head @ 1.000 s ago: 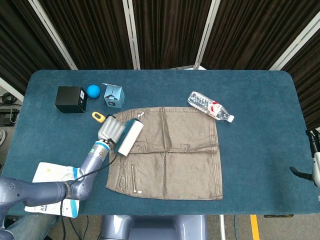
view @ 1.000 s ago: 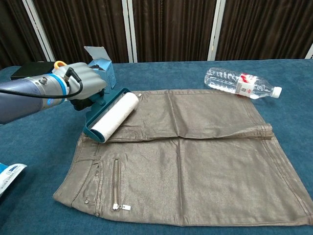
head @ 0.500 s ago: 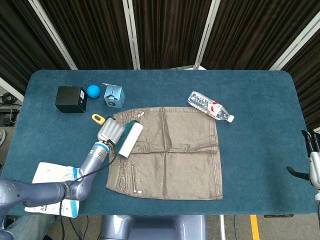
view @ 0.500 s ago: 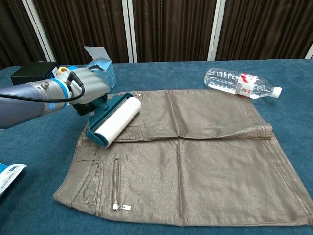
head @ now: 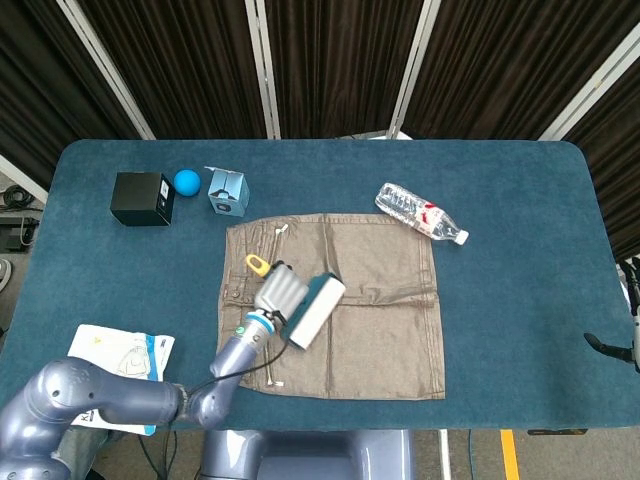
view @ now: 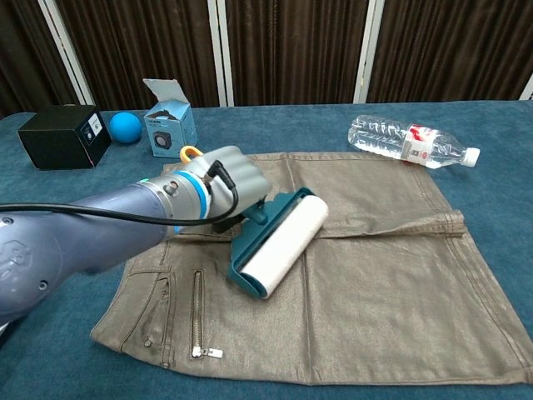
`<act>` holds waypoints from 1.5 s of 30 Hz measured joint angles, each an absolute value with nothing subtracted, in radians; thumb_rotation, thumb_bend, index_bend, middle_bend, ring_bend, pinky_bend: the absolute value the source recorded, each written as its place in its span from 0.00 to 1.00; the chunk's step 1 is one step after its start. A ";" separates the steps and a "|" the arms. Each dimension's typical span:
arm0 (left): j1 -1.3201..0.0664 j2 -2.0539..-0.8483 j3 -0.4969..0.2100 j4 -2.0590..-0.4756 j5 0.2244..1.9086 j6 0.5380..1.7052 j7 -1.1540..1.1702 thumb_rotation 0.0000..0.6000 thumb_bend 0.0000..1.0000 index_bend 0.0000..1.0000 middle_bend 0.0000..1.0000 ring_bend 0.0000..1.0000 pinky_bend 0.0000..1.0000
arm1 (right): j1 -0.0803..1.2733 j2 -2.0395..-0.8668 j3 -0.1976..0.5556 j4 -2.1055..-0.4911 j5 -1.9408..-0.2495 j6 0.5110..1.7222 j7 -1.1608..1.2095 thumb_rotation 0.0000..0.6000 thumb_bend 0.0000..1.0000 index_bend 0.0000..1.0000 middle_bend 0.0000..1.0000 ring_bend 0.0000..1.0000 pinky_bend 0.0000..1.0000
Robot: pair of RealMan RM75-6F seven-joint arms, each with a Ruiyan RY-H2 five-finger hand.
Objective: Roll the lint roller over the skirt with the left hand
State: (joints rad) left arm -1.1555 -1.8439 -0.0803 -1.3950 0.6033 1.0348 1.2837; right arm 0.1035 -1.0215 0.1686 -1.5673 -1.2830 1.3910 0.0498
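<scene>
A brown-grey skirt [head: 380,330] [view: 383,275] lies flat on the blue table, zipper at its near left corner. My left hand [head: 279,293] [view: 225,187] grips the teal handle of the lint roller [head: 315,311] [view: 283,247], whose white roll rests on the middle-left of the skirt. A yellow loop of the handle [head: 257,264] sticks out behind the hand. Only a sliver of my right hand [head: 628,320] shows at the right edge of the head view, off the table; its fingers are unclear.
A clear water bottle [head: 420,213] [view: 410,142] lies beyond the skirt's far right corner. A black box [head: 141,198] [view: 65,136], a blue ball [head: 187,181] [view: 125,127] and a small blue carton [head: 228,191] [view: 169,127] stand at the far left. White packaging [head: 115,375] lies near the left front edge.
My left hand has swept the roller from the skirt's far left edge rightward and nearer, onto the middle of the skirt. The box, ball and carton are now uncovered in the chest view.
</scene>
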 measured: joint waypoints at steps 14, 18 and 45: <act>-1.183 -1.884 -0.082 -1.376 0.566 1.068 1.338 1.00 0.78 0.71 0.52 0.44 0.47 | 0.099 -1.019 0.169 -1.569 -1.284 1.397 0.047 1.00 0.00 0.00 0.00 0.00 0.00; -1.173 -1.855 -0.068 -1.376 0.544 1.074 1.351 1.00 0.78 0.71 0.52 0.44 0.48 | 0.100 -1.021 0.169 -1.573 -1.285 1.399 0.041 1.00 0.00 0.00 0.00 0.00 0.00; -0.977 -1.582 0.046 -1.287 0.535 1.009 1.139 1.00 0.78 0.71 0.52 0.44 0.47 | 0.114 -1.043 0.152 -1.595 -1.314 1.397 -0.027 1.00 0.00 0.00 0.00 0.00 0.00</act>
